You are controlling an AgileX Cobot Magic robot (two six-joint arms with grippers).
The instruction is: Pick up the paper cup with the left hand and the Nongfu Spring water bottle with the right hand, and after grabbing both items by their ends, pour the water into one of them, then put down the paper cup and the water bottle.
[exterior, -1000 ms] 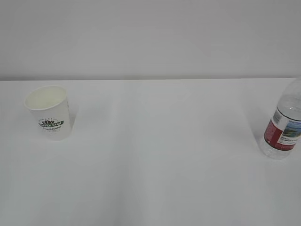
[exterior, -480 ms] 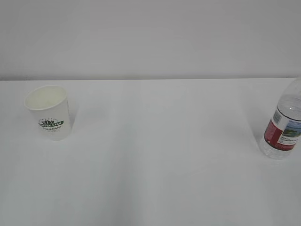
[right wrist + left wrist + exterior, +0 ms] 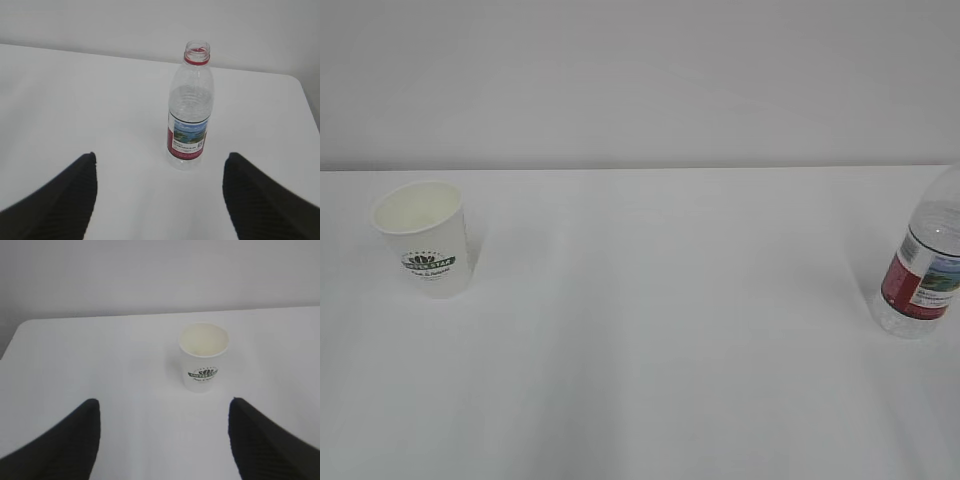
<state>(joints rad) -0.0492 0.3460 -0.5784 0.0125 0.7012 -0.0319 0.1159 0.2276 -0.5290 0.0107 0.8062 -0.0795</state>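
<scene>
On white table [image 3: 650, 330], one paper cup [image 3: 422, 238], one water bottle [image 3: 923, 270]

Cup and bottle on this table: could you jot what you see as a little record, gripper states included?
cup: upright, left side of table, looks empty
bottle: upright, right side, cap off
contact: neither is touched
left gripper: open, short of the cup
right gripper: open, short of the bottle

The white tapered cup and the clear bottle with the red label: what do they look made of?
The white tapered cup looks like matte paper: opaque wall, cream inside, dark green printed logo. The clear bottle with the red label looks like glossy thin plastic: see-through, ribbed wall, red neck ring, no cap on. The label itself may be film or paper.
</scene>
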